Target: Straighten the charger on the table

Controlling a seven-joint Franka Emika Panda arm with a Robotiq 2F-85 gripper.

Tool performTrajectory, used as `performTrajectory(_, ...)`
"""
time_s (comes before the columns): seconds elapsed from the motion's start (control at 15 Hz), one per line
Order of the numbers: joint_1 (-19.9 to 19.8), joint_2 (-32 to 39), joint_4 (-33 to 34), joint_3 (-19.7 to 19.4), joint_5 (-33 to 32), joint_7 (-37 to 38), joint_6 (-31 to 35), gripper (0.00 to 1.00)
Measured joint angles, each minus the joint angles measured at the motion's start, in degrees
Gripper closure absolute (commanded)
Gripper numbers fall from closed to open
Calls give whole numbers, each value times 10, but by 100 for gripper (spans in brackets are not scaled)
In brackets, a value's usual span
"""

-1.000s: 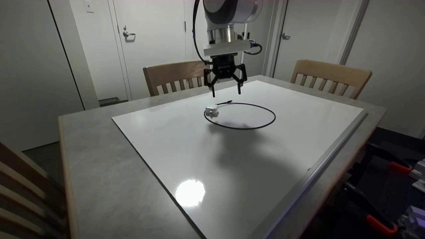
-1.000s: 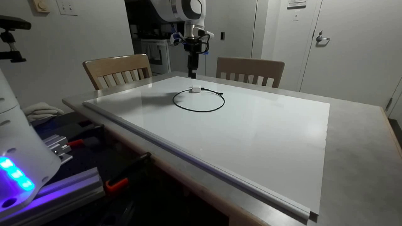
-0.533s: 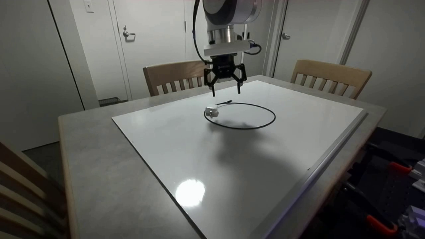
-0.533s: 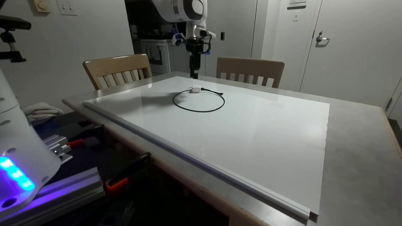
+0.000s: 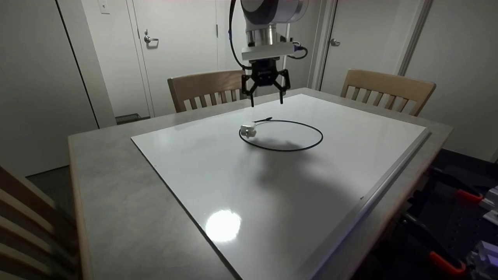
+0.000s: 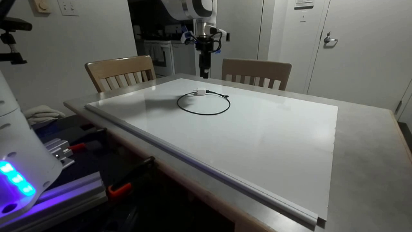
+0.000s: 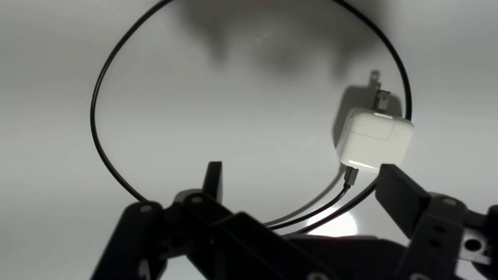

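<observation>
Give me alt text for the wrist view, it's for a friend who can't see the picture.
A black charging cable lies in a wide loop on a glossy white tabletop, one end plugged into a white power adapter with metal prongs. The claw, open and empty, shows at the bottom; the loop's top is cut off.

Black cable (image 7: 93, 112), white adapter (image 7: 375, 140)

White desk (image 6: 273, 138) rimmed in grey; black hand (image 5: 267, 104); tan chairs (image 6: 120, 66); bright blue lights (image 6: 16, 178).

Part of the black cable (image 7: 93, 116) beyond the wrist view's top edge, another stretch hidden behind the hand (image 7: 300, 171).
</observation>
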Motion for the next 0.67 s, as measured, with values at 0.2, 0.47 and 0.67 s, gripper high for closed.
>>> performTrajectory(0.2, 1, 0, 0, 0, 0, 2, 0, 0)
performTrajectory(0.47, 5, 2, 3, 1, 0, 12, -6, 0)
performTrajectory(0.67, 5, 16, 20, 0, -4, 12, -7, 0)
